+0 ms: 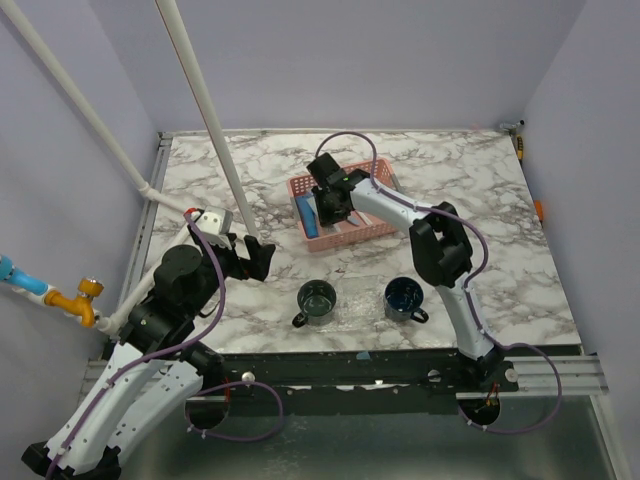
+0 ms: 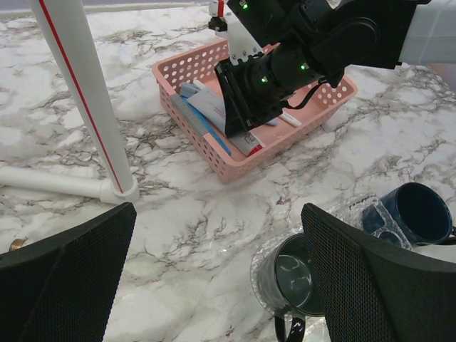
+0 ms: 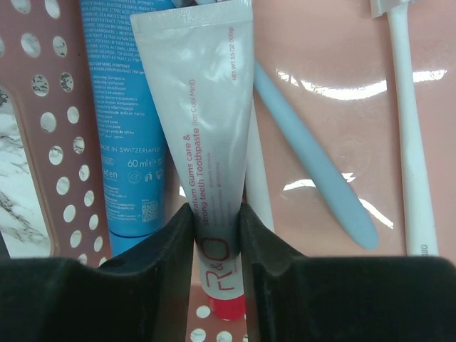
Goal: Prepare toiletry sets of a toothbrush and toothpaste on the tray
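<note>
In the right wrist view my right gripper (image 3: 216, 235) is shut on a white toothpaste tube (image 3: 203, 107) with a red cap, both pads pressing its lower end. The tube lies in the pink basket (image 1: 385, 176), beside a blue tube (image 3: 128, 128), a blue toothbrush (image 3: 313, 164) and a white toothbrush (image 3: 410, 142). The top view shows the right gripper (image 1: 330, 205) reaching down into that basket. The clear tray (image 1: 362, 287) lies near the front edge with two mugs on it. My left gripper (image 1: 262, 255) hovers open to the left of the tray, holding nothing.
A dark green mug (image 1: 316, 300) and a blue mug (image 1: 404, 297) stand on the tray. A slanted white pipe (image 1: 205, 110) comes down to a foot on the table by the left arm. The pink basket (image 2: 214, 153) sits behind the mugs.
</note>
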You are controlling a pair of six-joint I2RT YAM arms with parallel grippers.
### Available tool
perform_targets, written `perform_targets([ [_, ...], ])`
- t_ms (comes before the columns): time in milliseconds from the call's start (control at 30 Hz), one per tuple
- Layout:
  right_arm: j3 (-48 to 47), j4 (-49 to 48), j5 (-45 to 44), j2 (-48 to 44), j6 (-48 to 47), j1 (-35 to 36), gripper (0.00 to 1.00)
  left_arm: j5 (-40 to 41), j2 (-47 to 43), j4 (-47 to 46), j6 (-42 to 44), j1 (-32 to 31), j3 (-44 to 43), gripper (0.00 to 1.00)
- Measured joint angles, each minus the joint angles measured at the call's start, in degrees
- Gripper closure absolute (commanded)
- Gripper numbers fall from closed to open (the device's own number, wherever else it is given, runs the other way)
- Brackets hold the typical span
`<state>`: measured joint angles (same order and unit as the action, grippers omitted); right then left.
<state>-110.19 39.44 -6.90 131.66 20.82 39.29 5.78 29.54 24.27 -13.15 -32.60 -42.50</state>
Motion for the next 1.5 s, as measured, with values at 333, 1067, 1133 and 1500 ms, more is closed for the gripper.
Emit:
perform_targets([
  [333,0.2,-0.7,-0.1,-1.1,-0.3,0.0,0.84,-0.3,0.4,-0.2,0.1,0.0,0.0,0.01],
  [1067,15.8,-10.1,4.8,-34.4,3.6,0.0,0.79,-10.3,5.2,-1.1,-7.6,0.0,-3.8,0.01],
  [1133,18.9,-12.2,7.7,-38.2,4.8,0.0,0.79,-12.0,5.5,-1.5,-9.8,0.0,-3.9,0.01],
  [1500,35.8,-29.4,24.6,-56.2,14.8,1.5,0.76,-28.0,8.1,-14.4,-26.8,0.0,-3.0,0.01],
])
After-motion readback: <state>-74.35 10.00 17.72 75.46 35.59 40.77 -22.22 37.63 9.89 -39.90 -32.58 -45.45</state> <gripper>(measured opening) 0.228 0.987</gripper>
